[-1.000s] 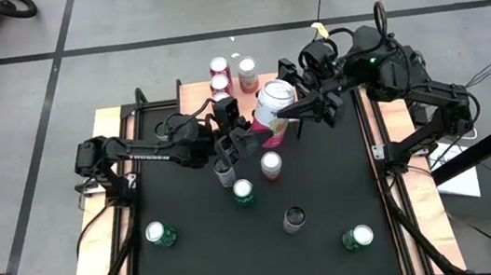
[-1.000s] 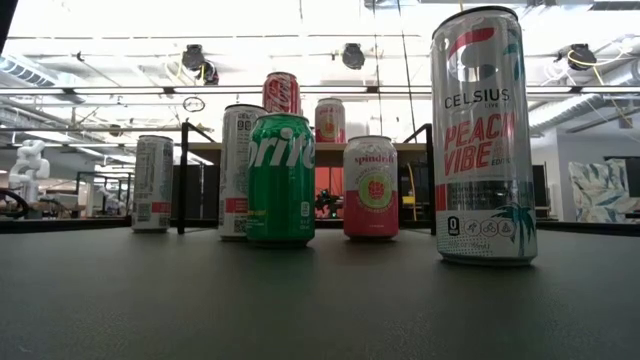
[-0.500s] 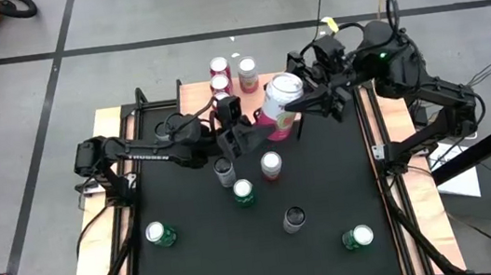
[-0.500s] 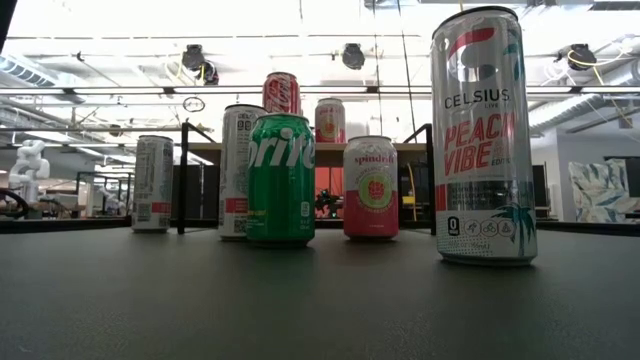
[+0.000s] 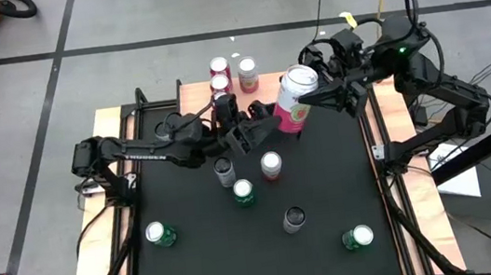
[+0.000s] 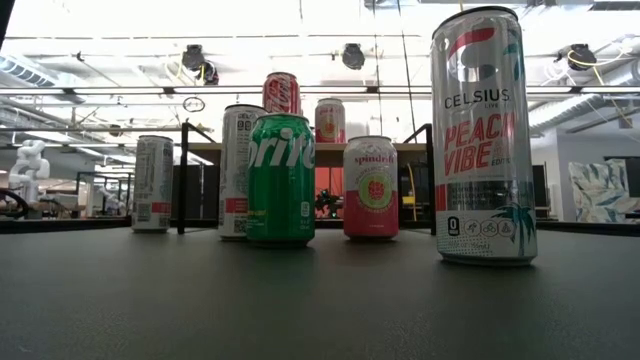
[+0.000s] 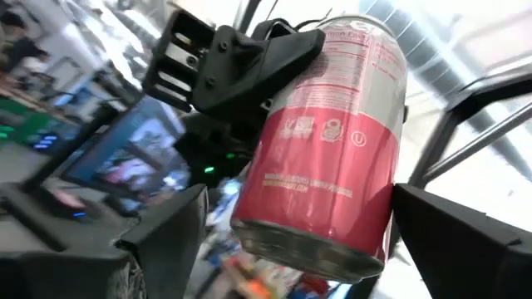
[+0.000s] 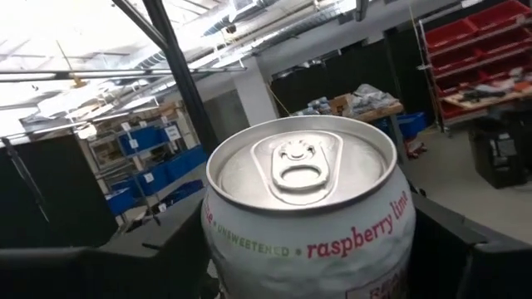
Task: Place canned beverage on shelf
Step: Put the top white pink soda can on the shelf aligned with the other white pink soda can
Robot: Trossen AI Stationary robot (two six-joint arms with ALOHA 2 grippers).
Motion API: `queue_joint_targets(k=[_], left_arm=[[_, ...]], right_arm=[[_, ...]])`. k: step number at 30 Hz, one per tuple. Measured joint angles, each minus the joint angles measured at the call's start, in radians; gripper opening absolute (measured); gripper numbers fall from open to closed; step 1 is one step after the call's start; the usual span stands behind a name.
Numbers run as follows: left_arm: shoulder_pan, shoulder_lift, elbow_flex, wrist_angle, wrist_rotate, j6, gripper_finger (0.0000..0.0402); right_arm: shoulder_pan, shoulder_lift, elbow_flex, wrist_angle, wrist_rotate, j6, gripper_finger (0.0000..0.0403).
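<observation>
The right gripper (image 5: 316,99) is clamped on a pink and white can (image 5: 294,97) near its top end and carries it in the air, tilted, over the surface at about one o'clock from the middle of the black mat (image 5: 327,193); holding it near the top probably leaves the base free to be set down on the shelf (image 5: 195,95), whose wooden top lies at about twelve o'clock with four cans (image 5: 219,66) standing on it. The left gripper (image 5: 258,128) sits just beside the carried can, at its nine o'clock side, with its fingers spread apart and holding nothing, which reads as a handover already made to the arm better placed to reach the shelf. The high view alone gives the layout: seven more cans stand on the mat, among them a green-topped one (image 5: 244,190) near the middle. The left wrist view shows what the high view cannot, the right arm's dark finger lying across the can's (image 7: 328,149) upper side while the can's bottom rim hangs clear. The right wrist view looks straight at the can's (image 8: 307,208) lid and pull tab. The low view shows neither gripper, only standing cans such as a green one (image 6: 281,180) and the shelf's black legs (image 6: 182,180) behind them.
</observation>
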Motion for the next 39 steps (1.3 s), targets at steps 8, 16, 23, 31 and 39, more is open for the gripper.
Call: queue_joint_targets(k=[8,16,23,31,39], left_arm=[[-0.023,-0.069,0.0,-0.16,-0.1,0.193,0.0363],[-0.045,-0.113,0.001,-0.261,-0.175,0.206,0.0363],[-0.086,-0.133,0.066,-0.465,-0.203,0.258,0.0363],[-0.116,-0.134,0.222,-0.803,-0.361,0.447,0.0363],[-0.116,-0.133,0.237,-0.843,-0.422,0.64,0.0363]], right_arm=[[0.001,-0.029,0.0,-0.076,0.017,-0.027,0.0281],[0.001,-0.028,0.001,-0.138,0.024,-0.066,0.0281],[0.001,-0.029,0.001,-0.195,0.075,-0.127,0.0281],[0.001,-0.021,0.001,-0.238,0.105,-0.154,0.0281],[0.0,-0.018,0.001,-0.237,0.13,-0.171,0.0281]])
